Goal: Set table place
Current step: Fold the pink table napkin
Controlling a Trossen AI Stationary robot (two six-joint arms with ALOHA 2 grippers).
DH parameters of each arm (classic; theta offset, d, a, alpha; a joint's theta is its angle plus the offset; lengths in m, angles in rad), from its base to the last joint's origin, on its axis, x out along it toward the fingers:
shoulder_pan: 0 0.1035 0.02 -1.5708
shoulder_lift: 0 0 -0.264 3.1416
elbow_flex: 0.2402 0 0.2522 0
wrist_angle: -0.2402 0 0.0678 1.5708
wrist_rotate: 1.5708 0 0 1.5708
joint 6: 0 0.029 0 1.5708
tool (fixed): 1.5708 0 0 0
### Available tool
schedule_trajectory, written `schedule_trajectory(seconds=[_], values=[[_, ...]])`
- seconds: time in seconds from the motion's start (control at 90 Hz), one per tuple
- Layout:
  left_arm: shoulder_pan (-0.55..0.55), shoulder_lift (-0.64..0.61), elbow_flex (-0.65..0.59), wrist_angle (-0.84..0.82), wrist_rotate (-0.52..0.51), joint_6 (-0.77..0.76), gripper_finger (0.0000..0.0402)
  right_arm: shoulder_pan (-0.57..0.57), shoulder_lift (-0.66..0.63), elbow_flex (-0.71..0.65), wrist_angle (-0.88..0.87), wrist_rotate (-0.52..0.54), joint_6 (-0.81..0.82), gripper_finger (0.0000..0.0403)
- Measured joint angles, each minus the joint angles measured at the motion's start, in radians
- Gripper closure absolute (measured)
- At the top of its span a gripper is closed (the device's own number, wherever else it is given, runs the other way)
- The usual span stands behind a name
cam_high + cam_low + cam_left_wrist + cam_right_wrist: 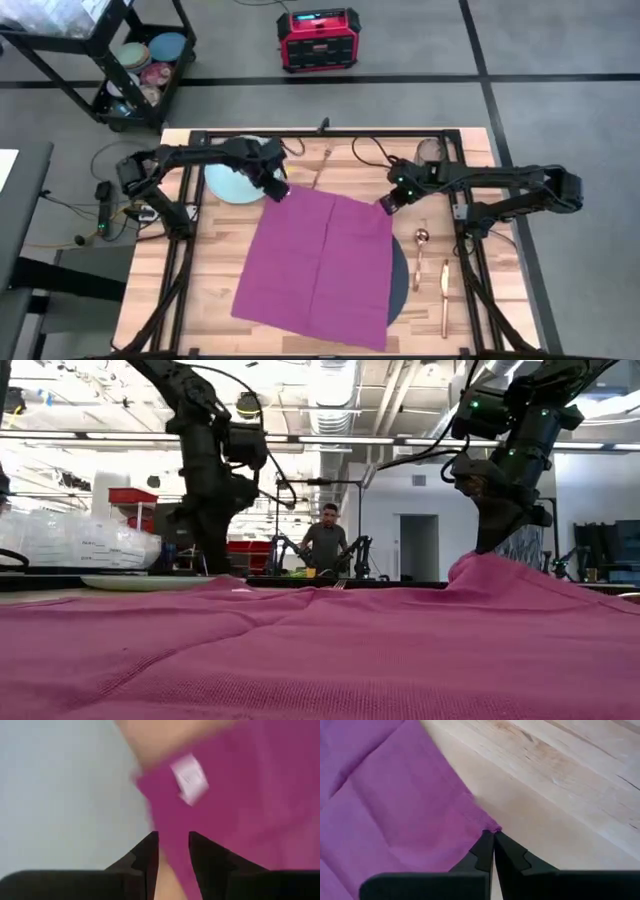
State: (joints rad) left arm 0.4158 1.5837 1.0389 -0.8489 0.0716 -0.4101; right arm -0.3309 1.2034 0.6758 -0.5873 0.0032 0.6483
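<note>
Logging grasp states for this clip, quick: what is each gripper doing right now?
Left gripper: open and empty above a far corner of the magenta cloth napkin.
Right gripper: shut on the napkin's other far corner.

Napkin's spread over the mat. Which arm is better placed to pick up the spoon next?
Probably right. The spoon lies beside the right gripper, on its side of the napkin. The left gripper sits across the cloth. Only the right grips a napkin corner.
</note>
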Motion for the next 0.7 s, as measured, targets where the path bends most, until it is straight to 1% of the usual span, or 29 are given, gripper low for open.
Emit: schedule_trajectory(seconds=[0.056,0.2,0.3,0.467,0.7], values=[[-0.074,0.001,-0.001,-0.014,0.000,-0.018,0.0311,-0.003,0.000,0.000,0.001,0.000,-0.002,0.0403],[-0.268,0.001,-0.037,0.011,0.005,-0.067,0.0311,-0.013,0.000,0.000,0.005,-0.004,-0.002,0.0403],[-0.369,0.000,-0.084,0.005,0.004,-0.103,0.0311,-0.019,0.000,0.000,0.007,-0.006,-0.002,0.0403],[-0.472,-0.003,-0.164,-0.002,0.082,-0.198,0.0311,-0.019,0.000,0.000,0.040,-0.007,-0.002,0.0403],[-0.600,-0.048,-0.213,0.005,0.090,-0.316,0.0311,-0.019,0.000,0.001,0.057,-0.008,-0.001,0.0403]])
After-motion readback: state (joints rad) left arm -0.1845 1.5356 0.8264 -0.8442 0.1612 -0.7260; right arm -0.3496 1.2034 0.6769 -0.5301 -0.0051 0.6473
